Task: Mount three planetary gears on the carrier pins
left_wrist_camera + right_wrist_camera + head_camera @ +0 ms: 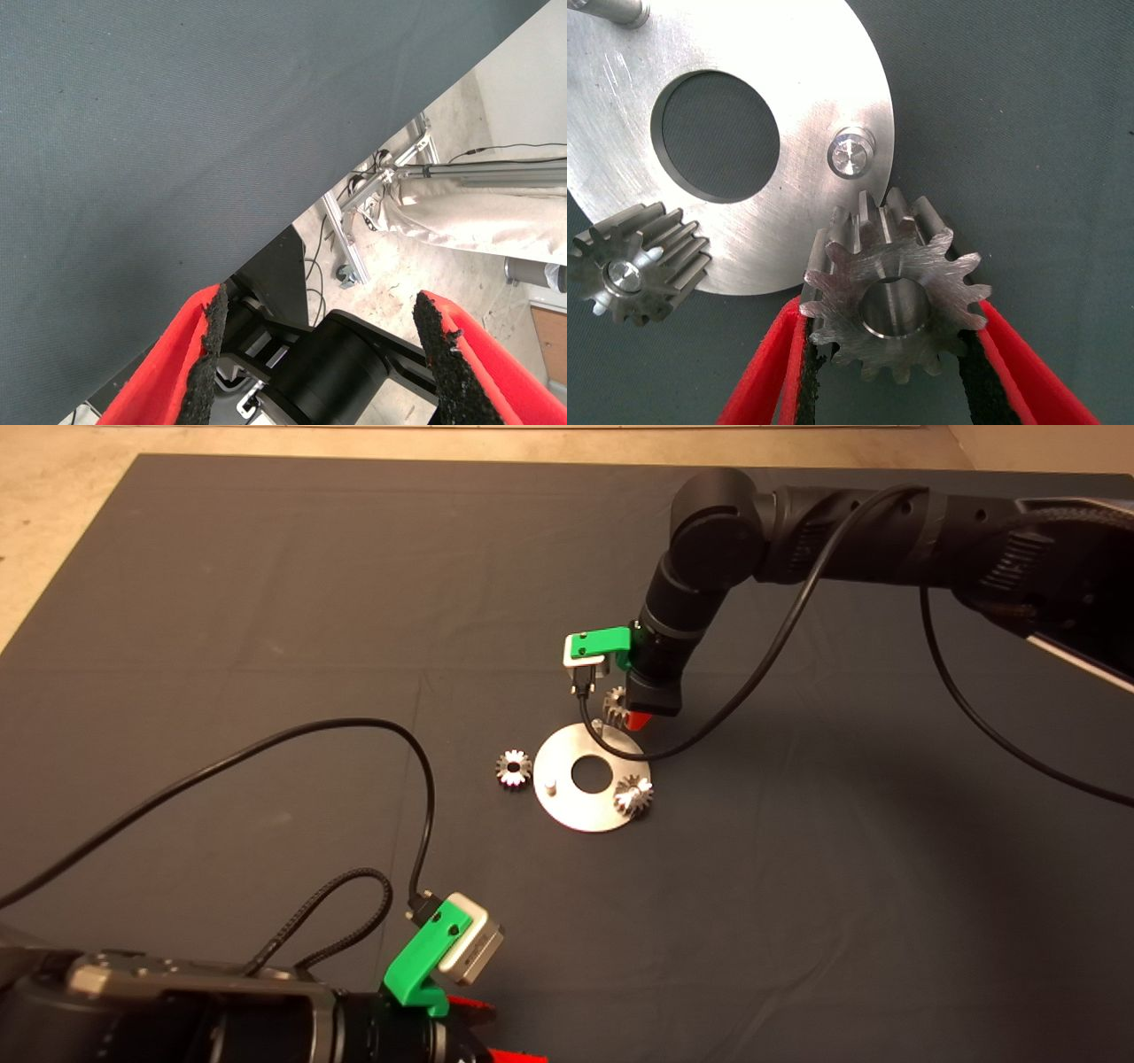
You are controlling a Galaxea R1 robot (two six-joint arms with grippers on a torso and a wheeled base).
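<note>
The silver disc [576,808] [788,80] lies mid-mat with its carrier pins upright. One planetary gear [633,795] [638,274] sits on a pin at the disc's near right. A second gear [514,768] lies on the mat just left of the disc. My right gripper [627,716] [893,312] is shut on the third gear [614,706] [895,297], held at the disc's far rim, close beside a bare pin [596,726] [850,152] but not over it. Another bare pin [550,786] stands on the disc's left. My left gripper [496,1032] [319,354] is parked open at the lower left.
A black cable [753,682] hangs from the right arm and loops over the disc's far edge. The left arm's cable [354,726] arcs over the mat's left half. In the left wrist view, the floor and a metal frame [381,177] show beyond the mat's edge.
</note>
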